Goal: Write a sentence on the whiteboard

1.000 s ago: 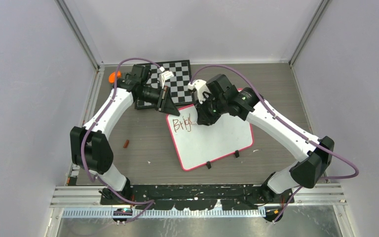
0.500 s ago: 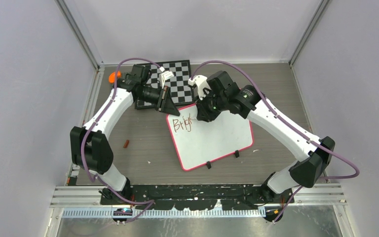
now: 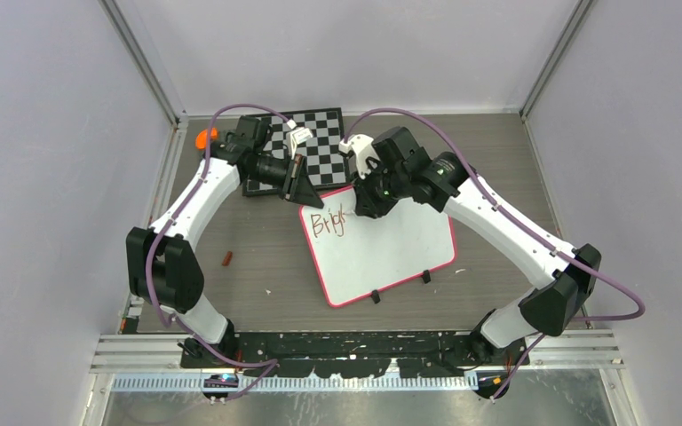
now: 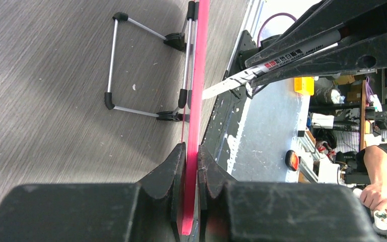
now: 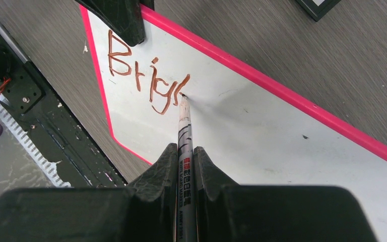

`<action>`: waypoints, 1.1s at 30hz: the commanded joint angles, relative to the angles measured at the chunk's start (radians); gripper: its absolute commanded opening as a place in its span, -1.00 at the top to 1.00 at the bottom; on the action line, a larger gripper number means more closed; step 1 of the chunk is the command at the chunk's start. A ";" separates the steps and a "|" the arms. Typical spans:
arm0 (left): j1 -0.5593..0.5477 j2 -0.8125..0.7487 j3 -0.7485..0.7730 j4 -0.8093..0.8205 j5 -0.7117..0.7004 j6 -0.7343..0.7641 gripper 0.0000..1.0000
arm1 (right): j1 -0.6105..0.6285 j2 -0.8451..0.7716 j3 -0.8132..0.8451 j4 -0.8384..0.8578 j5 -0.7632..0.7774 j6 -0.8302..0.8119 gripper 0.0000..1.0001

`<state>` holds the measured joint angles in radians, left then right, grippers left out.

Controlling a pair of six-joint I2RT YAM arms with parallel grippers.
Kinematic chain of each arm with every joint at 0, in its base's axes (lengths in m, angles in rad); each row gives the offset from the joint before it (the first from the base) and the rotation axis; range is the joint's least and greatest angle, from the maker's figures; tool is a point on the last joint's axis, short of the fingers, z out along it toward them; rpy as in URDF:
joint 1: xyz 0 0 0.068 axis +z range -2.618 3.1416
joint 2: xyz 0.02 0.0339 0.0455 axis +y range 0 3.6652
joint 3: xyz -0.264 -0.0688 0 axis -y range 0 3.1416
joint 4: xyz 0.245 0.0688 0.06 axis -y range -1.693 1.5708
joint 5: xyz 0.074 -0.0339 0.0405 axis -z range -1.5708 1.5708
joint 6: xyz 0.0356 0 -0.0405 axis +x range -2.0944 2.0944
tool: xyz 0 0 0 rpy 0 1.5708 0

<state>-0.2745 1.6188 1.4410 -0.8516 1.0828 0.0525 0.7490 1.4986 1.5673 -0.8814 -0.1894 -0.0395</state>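
My right pincer (image 5: 185,151) is clamped on the marker (image 5: 185,128), tip touching the whiteboard (image 5: 282,151) just after "Brig" of the sentence (image 5: 141,80). The left pincer (image 4: 191,151) grips the board's pink rim, steadying it on the worktop (image 3: 257,248). I'd use light, even pressure and small rightward strokes.

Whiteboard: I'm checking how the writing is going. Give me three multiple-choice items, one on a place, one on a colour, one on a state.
1. Where is the marker tip? A) on the whiteboard, just after the letters B) on the chessboard C) on the bare table
2. What colour is the whiteboard's rim? A) blue B) pink-red C) black
3. What state is the right pincer in? A) open B) shut on nothing C) shut on the marker
1 A: the tip sits beside the last stroke; 2 B: the edge shows pink-red; 3 C: it clamps the marker barrel.
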 commanded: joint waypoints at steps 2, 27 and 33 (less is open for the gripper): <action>0.001 -0.027 0.009 -0.001 -0.011 -0.025 1.00 | -0.028 -0.032 0.023 0.029 0.036 -0.008 1.00; 0.000 -0.020 0.020 -0.009 -0.008 -0.019 1.00 | -0.017 -0.067 0.031 -0.050 -0.017 -0.011 1.00; 0.000 -0.020 0.018 -0.008 -0.009 -0.016 1.00 | -0.016 -0.040 0.031 -0.020 0.009 -0.008 0.99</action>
<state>-0.2749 1.6188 1.4410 -0.8505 1.0847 0.0525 0.7326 1.4738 1.5562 -0.9417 -0.1997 -0.0502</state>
